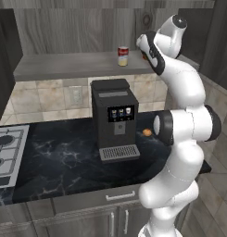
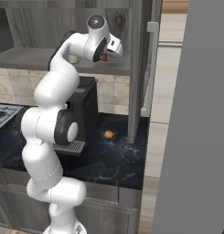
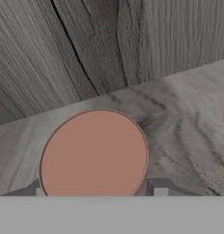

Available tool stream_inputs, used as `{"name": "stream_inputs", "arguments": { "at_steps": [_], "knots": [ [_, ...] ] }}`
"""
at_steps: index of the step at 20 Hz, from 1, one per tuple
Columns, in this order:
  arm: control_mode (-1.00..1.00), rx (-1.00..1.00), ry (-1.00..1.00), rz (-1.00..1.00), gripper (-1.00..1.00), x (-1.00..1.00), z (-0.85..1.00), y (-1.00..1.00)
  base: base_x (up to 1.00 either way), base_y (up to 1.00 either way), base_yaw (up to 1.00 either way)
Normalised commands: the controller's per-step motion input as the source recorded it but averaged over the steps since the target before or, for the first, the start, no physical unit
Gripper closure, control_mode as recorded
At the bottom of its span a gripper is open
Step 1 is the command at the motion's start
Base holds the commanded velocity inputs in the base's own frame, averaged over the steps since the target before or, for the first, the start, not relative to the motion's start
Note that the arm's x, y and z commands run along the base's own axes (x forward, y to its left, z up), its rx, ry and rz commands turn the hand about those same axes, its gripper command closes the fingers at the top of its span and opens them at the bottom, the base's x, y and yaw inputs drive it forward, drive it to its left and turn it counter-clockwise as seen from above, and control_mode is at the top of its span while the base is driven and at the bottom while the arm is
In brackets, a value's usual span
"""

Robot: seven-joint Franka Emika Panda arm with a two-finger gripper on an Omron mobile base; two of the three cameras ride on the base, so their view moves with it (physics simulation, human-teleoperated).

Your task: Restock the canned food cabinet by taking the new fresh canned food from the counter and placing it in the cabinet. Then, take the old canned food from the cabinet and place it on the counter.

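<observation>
The cabinet (image 1: 68, 65) is an open grey wood shelf above the black counter (image 1: 64, 162). On the shelf stands the old canned food (image 1: 122, 56), red over cream and upright. My arm reaches up to the shelf's right end, to the right of that can. There my gripper (image 2: 104, 57) is shut on the new fresh canned food (image 2: 103, 57), whose red and green side shows beside the hand. In the hand view its pale lid (image 3: 94, 153) lies between my fingertips (image 3: 160, 192), just over the shelf board, with the grey wood back behind it.
A black coffee machine (image 1: 114, 118) stands on the counter under the shelf. A small orange thing (image 1: 147, 132) lies to its right. A stove (image 1: 6, 148) is at the left end. A tall dark panel (image 2: 136, 68) closes the cabinet's right side.
</observation>
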Motion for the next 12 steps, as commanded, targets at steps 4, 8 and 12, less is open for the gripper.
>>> {"name": "stream_inputs", "arguments": {
  "at_steps": [4,8,12],
  "knots": [
    [-1.0,0.0,0.0,0.0,-1.0,0.0,0.0,0.0,0.0,0.0,0.0],
    [-1.0,0.0,-0.02,0.0,-1.0,-0.08,0.04,0.0,0.0,0.0,0.0],
    [-1.0,0.0,-0.18,0.0,-1.0,-0.41,0.38,0.0,0.0,0.0,0.0]
  ]
}}
